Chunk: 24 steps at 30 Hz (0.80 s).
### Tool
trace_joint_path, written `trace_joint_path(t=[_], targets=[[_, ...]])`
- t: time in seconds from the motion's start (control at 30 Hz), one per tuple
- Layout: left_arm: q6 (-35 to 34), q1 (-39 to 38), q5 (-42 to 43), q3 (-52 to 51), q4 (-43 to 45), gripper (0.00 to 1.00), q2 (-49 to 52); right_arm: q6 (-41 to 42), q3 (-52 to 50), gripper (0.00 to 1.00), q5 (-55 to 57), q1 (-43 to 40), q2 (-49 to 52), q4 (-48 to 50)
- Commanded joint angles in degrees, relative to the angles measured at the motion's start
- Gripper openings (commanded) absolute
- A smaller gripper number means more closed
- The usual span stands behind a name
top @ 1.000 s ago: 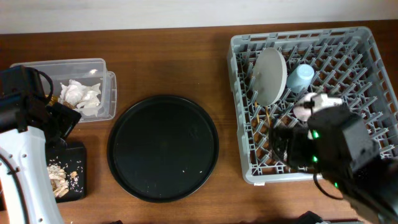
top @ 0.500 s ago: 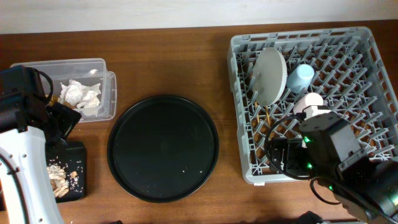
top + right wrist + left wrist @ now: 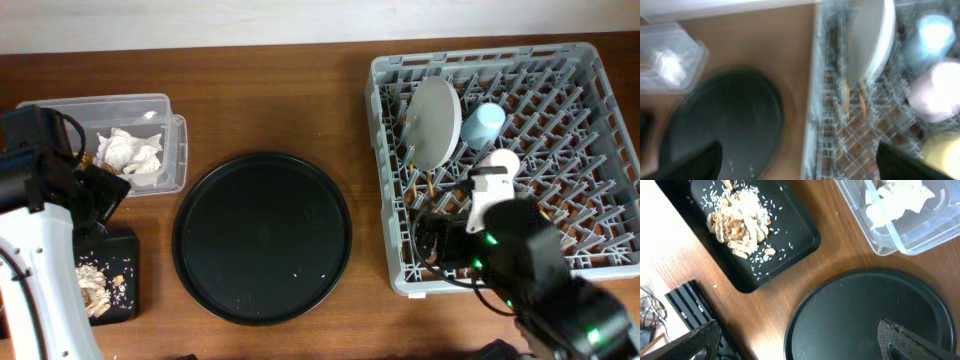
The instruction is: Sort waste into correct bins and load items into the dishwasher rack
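My left hand [image 3: 800, 345] and right hand [image 3: 802, 162] hang released (both empty); I'd take the stiff, breakable plate [image 3: 435, 122] by its rim.

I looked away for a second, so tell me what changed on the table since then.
The right arm came down a little over the dishwasher rack. The right end effector stayed open, holding nothing. The left arm, plate, blue cup, tissues and round black tray stayed put.
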Motion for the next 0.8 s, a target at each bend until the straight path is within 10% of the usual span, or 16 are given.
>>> trace_joint_path(t=[0.0, 0.33, 0.77], targets=[[0.3, 0.3, -0.2, 0.4, -0.1, 0.99, -0.3, -7.2, -12.5, 0.98, -9.3, -6.9, -10.8, 9.9], [0.3, 0.3, -0.2, 0.4, -0.1, 0.99, -0.3, -7.2, -38.7, 0.98, -18.1, -20.6, -35.0, 37.0], [0.3, 0.3, -0.2, 0.4, -0.1, 0.99, -0.3, -7.2, -46.2, 0.98, -18.1, -27.9, -42.3, 44.1]])
